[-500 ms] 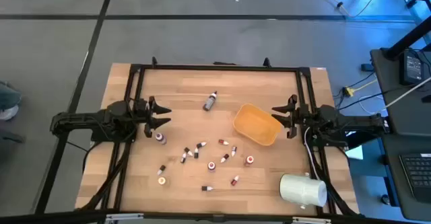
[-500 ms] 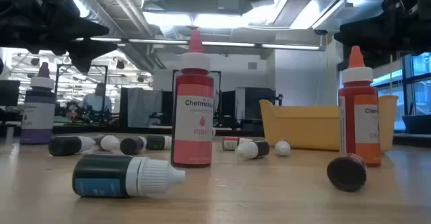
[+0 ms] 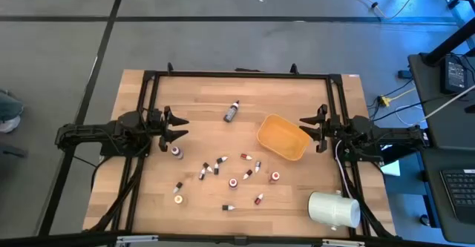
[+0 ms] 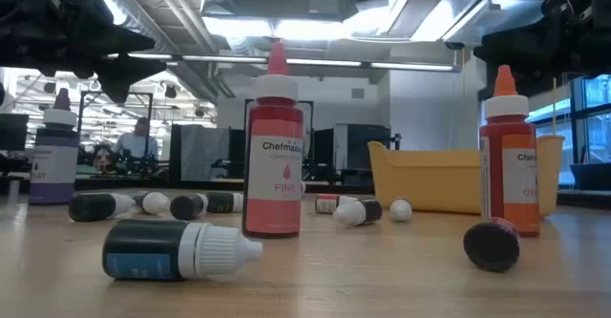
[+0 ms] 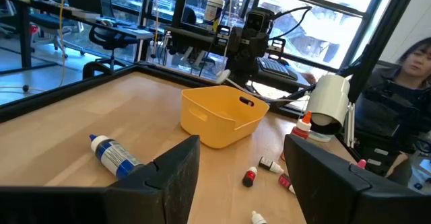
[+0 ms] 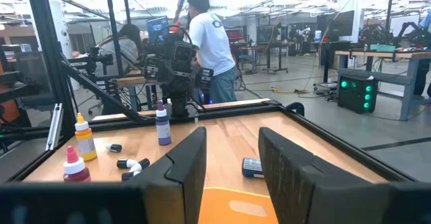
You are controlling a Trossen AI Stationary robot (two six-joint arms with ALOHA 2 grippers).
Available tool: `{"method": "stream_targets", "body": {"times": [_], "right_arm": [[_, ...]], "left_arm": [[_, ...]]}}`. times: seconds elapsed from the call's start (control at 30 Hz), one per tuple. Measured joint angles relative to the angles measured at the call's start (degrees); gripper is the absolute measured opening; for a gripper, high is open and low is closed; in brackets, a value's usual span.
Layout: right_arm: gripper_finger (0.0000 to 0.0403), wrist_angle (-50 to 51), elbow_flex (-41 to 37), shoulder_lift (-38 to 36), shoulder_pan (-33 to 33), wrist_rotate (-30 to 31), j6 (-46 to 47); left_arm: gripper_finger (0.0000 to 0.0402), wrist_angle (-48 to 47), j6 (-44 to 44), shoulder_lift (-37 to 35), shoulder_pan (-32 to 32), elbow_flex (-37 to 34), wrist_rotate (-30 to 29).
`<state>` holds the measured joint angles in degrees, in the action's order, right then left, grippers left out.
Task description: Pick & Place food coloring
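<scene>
Both arms sit parked at the bench edges, nothing held. Your left gripper [image 3: 177,125] hangs at the left edge, fingers spread apart and empty; your right gripper [image 3: 310,128] waits at the right edge just beside the yellow-orange plastic bowl [image 3: 282,137], fingers also parted with a narrower gap, gripping nothing.

The food coloring, tiny dropper bottles with dark or red bodies and white, red or orange caps [image 3: 223,160], lies scattered across the middle and front of the wooden bench [image 3: 200,91], most tipped on their sides, a few upright. A purple-bodied upright bottle [image 3: 177,152] stands nearest your left gripper. One slightly larger dark bottle with a white cap [image 3: 231,112] lies alone farther back, near the bowl. A big white cylinder [image 3: 334,209] lies at the front right corner; leave it.

Handling, as a guess: these look light, hard plastic, smooth and round, so the lying ones will likely roll or skid if nudged. Take each across the body, fingers square to its long axis, not on the tapered cap. For uprights like the tall red bottle with a pink tip [image 4: 275,156], grip mid-body, low enough not to topple it. Neighbours in the cluster sit close; come straight down.
</scene>
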<state>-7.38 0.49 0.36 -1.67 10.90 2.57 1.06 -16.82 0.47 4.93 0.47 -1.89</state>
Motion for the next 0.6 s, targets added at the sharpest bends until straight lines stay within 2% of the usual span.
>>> {"method": "stream_targets", "body": {"times": [0.6], "right_arm": [[0.0138, 0.00, 0.00, -0.02, 0.00, 0.00, 0.00]], "left_arm": [[0.0211, -0.02, 0.00, 0.01, -0.02, 0.00, 0.00]]}}
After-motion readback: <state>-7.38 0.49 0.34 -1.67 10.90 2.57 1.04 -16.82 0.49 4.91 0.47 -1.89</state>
